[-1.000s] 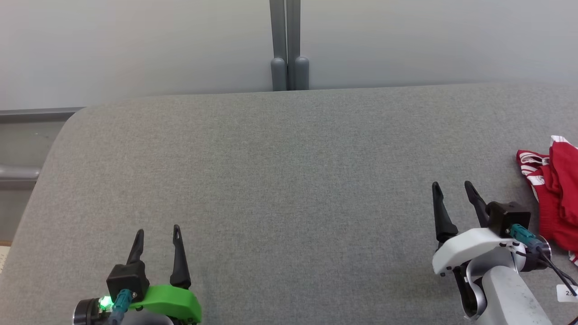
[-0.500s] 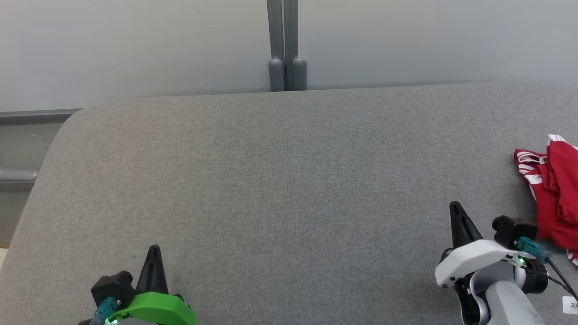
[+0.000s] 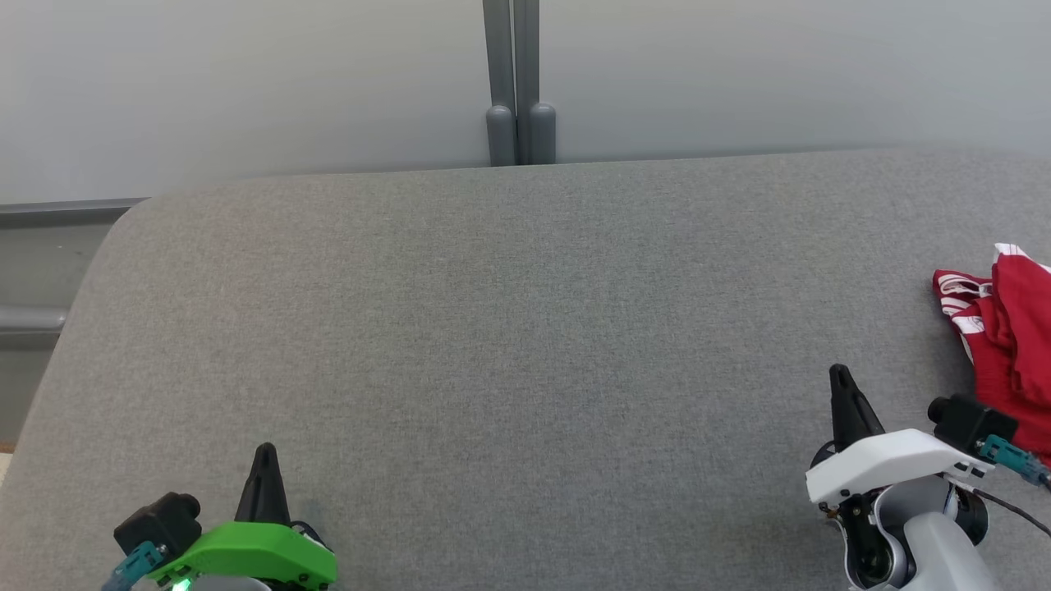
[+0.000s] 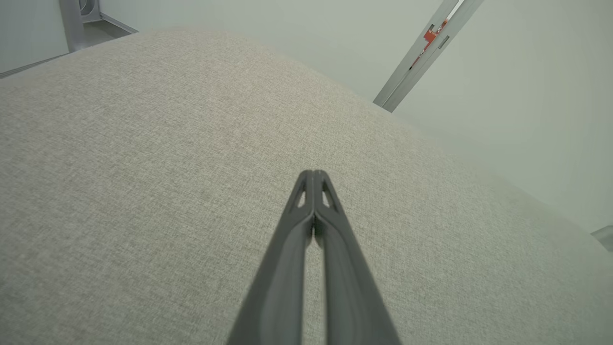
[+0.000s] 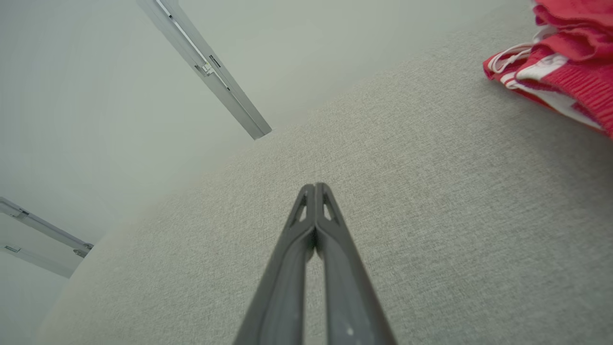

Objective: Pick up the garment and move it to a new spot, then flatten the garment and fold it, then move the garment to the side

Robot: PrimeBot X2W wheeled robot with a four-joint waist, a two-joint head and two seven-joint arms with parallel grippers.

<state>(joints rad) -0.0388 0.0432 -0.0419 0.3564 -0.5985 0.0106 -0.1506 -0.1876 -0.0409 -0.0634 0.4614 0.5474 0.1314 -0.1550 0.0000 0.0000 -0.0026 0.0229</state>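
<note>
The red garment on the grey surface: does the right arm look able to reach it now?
Probably yes. The red garment lies just to the right of the right arm's fingers, with only bare grey fabric between them. The fingers are shut, so they must open first.

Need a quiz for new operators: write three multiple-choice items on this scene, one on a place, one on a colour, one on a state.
1. Where on the grey surface does the garment lie?
A. far right
B. middle
C. far left

2. What colour is the garment?
A. blue
B. red with white stripes
C. green

3. How do the left gripper and right gripper stand?
A. both open
B. both shut, empty
C. right shut on the garment

Answers:
1 A: it sits at the head view's right edge.
2 B: the cloth is red with white bands.
3 B: in each wrist view the fingers meet with nothing between them.
</note>
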